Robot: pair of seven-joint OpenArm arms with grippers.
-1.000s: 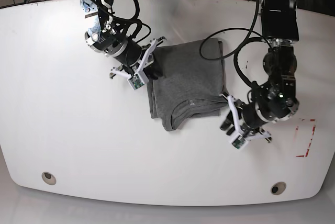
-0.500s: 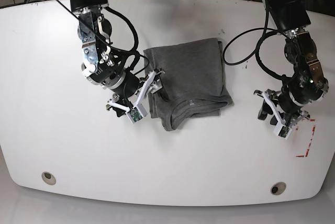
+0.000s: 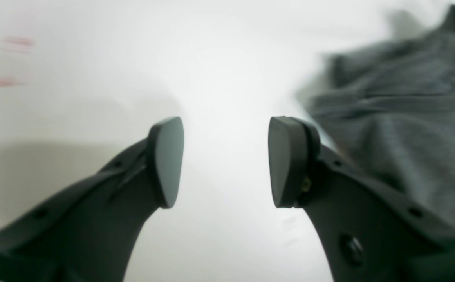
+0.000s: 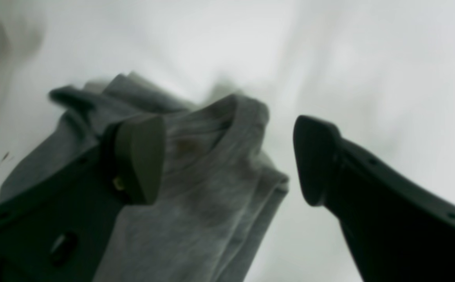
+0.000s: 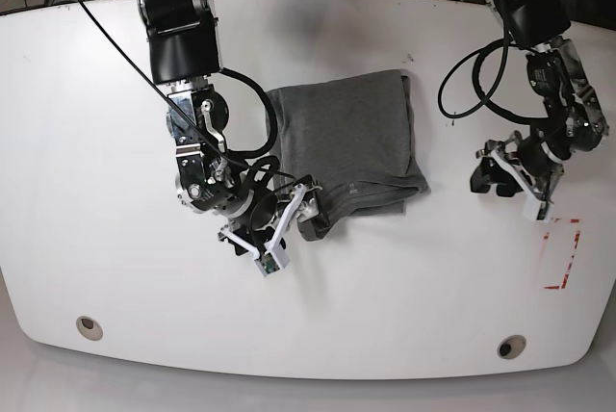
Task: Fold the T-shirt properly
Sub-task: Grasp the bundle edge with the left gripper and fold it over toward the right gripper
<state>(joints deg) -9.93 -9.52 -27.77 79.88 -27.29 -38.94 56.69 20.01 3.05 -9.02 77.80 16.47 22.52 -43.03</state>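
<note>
The heather-grey T-shirt point(image 5: 346, 142) lies folded in a rough rectangle at the middle of the white table point(image 5: 96, 142). My right gripper point(image 5: 282, 227) hovers at the shirt's near left corner. In the right wrist view this gripper point(image 4: 227, 158) is open, with the T-shirt point(image 4: 212, 196) lying below and beyond its fingers, nothing pinched. My left gripper point(image 5: 496, 173) is off to the shirt's right, apart from it. Its jaws point(image 3: 225, 162) stand open over bare table in the left wrist view, with the T-shirt point(image 3: 399, 129) to their right.
Red tape marks point(image 5: 561, 253) lie near the table's right front, also seen blurred as red marks point(image 3: 0, 82). Two round holes point(image 5: 89, 325) point(image 5: 511, 346) sit near the front edge. Cables run along the back edge.
Both grippers opened and let go of the shirt. The left arm swung away to the right; the right arm slid down toward the shirt's near left corner. The shirt settled flat.
</note>
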